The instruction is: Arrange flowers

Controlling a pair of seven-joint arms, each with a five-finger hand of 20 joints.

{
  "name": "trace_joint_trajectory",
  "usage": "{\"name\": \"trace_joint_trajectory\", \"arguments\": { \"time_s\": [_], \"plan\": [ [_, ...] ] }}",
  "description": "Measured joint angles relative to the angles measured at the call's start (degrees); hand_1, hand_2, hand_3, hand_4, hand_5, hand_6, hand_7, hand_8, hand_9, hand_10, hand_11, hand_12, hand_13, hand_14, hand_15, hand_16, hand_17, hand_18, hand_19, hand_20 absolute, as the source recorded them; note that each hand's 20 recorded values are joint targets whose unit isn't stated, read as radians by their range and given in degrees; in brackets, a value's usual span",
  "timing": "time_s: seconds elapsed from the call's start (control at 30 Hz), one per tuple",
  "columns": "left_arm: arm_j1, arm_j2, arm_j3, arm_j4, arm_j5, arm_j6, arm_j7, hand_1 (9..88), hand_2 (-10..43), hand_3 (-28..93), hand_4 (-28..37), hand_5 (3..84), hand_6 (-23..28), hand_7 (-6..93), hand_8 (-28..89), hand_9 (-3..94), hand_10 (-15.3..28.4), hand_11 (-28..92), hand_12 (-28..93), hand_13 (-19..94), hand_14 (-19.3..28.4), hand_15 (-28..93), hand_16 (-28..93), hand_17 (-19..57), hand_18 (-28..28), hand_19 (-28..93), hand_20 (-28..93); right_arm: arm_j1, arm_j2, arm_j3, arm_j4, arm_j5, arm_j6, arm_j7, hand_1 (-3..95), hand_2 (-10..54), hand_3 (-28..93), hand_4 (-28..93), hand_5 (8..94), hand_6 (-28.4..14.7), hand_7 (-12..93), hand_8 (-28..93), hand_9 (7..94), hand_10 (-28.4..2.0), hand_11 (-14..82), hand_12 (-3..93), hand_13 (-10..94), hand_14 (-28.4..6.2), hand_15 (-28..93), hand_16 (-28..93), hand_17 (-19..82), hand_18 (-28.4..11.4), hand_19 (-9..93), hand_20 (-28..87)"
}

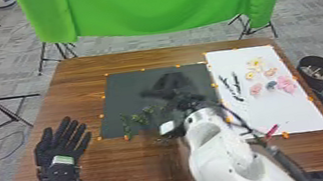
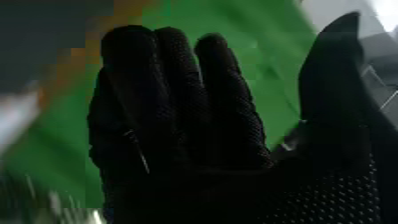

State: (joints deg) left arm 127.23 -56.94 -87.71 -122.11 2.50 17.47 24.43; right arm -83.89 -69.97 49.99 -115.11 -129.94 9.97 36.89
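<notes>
**lurker:** how far along's the flower job?

**me:** early-ish, I'd guess. Going left to right from my desk: my left hand (image 1: 55, 150) is at the near left of the table (image 1: 86, 175), palm up, fingers straight and spread, nothing in it. Then some green sprigs (image 1: 137, 118) at the near end of the dark mat (image 1: 124, 93). I'd call those the part that's done.

**lurker:** and the working hand?

**me:** right hand (image 2: 209, 192) is over the mat, just right of the sprigs. Fingers straight, thumb well out, holding nothing.

**lurker:** so what's left?

**me:** most of it, I reckon. Right of the mat there's a white sheet (image 1: 291, 117): dark sprigs (image 1: 236, 86) along its left side, then a yellow bloom (image 1: 255, 62) farther back, a reddish-pink piece (image 1: 272, 130) at the near edge, a blue-grey bloom (image 1: 271, 85) and, rightmost, a big pink bloom (image 1: 286, 84). I can't see any blooms among the greens, so the colour's all to do, imo.
</notes>
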Motion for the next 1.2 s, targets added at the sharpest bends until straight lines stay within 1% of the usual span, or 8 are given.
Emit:
{"name": "trace_joint_trajectory", "arguments": {
  "time_s": [0.1, 0.3, 0.47, 0.57, 0.7, 0.83, 1.0, 1.2],
  "plan": [
    [0.1, -0.18, -0.06, -0.01, 0.01, -0.45, 0.52, 25.1, 19.0, 72, -28.3, 43.4, 10.3, 15.4, -8, 35.6, 16.3, 28, 11, 26, 17.4, 45, -9, -6.4, 14.5, 38, 8, 2.5, 1.8, 3.0, 3.2, -5.6, -1.0, 4.0, 38.4, -9.5, 80, -23, 49.6, -9.7, 12, -10, 51.7, -20.1, 11.2, 13.8, 63, -16.4, 60, 17, 26, -26.9, 79, 34],
    [0.7, -0.59, -0.43, -0.22, 0.09, -0.97, 1.91, 25.1, 18.9, 72, -28.3, 43.4, 10.3, 15.2, -8, 35.6, 16.2, 28, 11, 26, 17.4, 45, -9, -6.5, 14.5, 38, 8, 3.3, 7.4, 10.4, 5.6, -5.4, -9.2, 11.2, 38.3, -9.5, 80, -27, 49.7, -11.2, 10, -10, 49.7, -20.0, 9.5, 12.9, 63, -16.4, 61, 16, 26, -27.1, 79, 34],
    [1.0, -0.72, -0.53, -0.3, 0.05, -0.97, 2.49, 25.1, 18.8, 72, -28.3, 43.3, 10.2, 15.3, -8, 35.6, 16.3, 28, 12, 26, 17.3, 45, -9, -6.4, 14.5, 38, 8, 3.2, 10.9, 12.7, 7.3, -3.3, -12.7, 12.4, 39.2, -9.5, 79, -28, 50.1, -12.6, 8, -10, 49.4, -20.2, 8.9, 12.7, 63, -16.1, 62, 16, 26, -27.2, 80, 35],
    [0.9, -0.67, -0.23, -0.32, 0.13, -0.97, 2.71, 25.0, 18.8, 72, -28.3, 43.3, 10.2, 15.3, -8, 35.6, 16.3, 28, 11, 26, 17.3, 45, -9, -6.4, 14.5, 38, 8, 3.2, 11.3, 12.7, 7.8, -1.8, -14.6, 12.3, 40.0, -9.5, 78, -28, 50.4, -14.5, 6, -10, 48.9, -22.1, 8.1, 12.4, 63, -15.8, 62, 16, 25, -27.2, 80, 35],
    [-0.1, -0.51, 0.73, -0.15, 1.27, -1.19, 2.69, 25.0, 18.8, 72, -28.3, 43.3, 10.2, 15.3, -8, 35.5, 16.3, 28, 12, 26, 17.3, 45, -9, -6.4, 14.5, 38, 8, 3.5, 10.6, 12.0, 9.3, -2.1, -17.3, 12.4, 40.5, -9.5, 77, -28, 51.7, -16.2, 5, -9, 50.4, -23.4, 7.8, 12.1, 64, -14.7, 62, 15, 26, -27.5, 80, 35],
    [-2.3, -0.43, 1.88, 0.35, 2.81, -1.61, 2.29, 25.0, 18.6, 73, -28.3, 43.1, 10.3, 15.2, -8, 33.6, 16.1, 28, 12, 25, 17.4, 45, -9, -6.5, 14.5, 38, 9, 3.7, 9.5, 11.4, 11.4, -2.9, -17.2, 12.5, 41.9, -9.5, 75, -28, 52.4, -17.3, 4, -9, 51.6, -24.0, 7.9, 11.8, 65, -13.7, 61, 15, 27, -27.4, 80, 36],
    [-4.1, -0.44, 2.16, 0.52, 2.83, -1.46, 1.69, 25.2, 18.3, 73, -28.3, 42.9, 10.4, 15.1, -8, 31.8, 15.7, 28, 12, 25, 17.3, 45, -9, -6.6, 14.6, 38, 9, 3.6, 9.1, 10.6, 13.8, -4.7, -14.8, 13.3, 44.1, -9.5, 74, -28, 52.1, -17.8, 4, -9, 52.0, -24.3, 7.9, 11.7, 67, -12.9, 60, 15, 29, -27.2, 81, 36],
    [-3.5, -0.36, 0.96, 0.21, 2.73, -0.53, 2.16, 25.2, 18.2, 73, -28.3, 42.7, 10.3, 15.2, -8, 30.9, 15.6, 28, 12, 25, 17.2, 45, -9, -6.7, 14.6, 38, 9, 3.1, 8.4, 10.6, 16.1, -6.0, -13.8, 15.2, 48.5, -9.5, 75, -28, 47.0, -11.7, 8, -9, 56.5, -22.0, 9.3, 11.1, 71, -11.8, 54, 15, 31, -26.4, 83, 33]
  ]
}}
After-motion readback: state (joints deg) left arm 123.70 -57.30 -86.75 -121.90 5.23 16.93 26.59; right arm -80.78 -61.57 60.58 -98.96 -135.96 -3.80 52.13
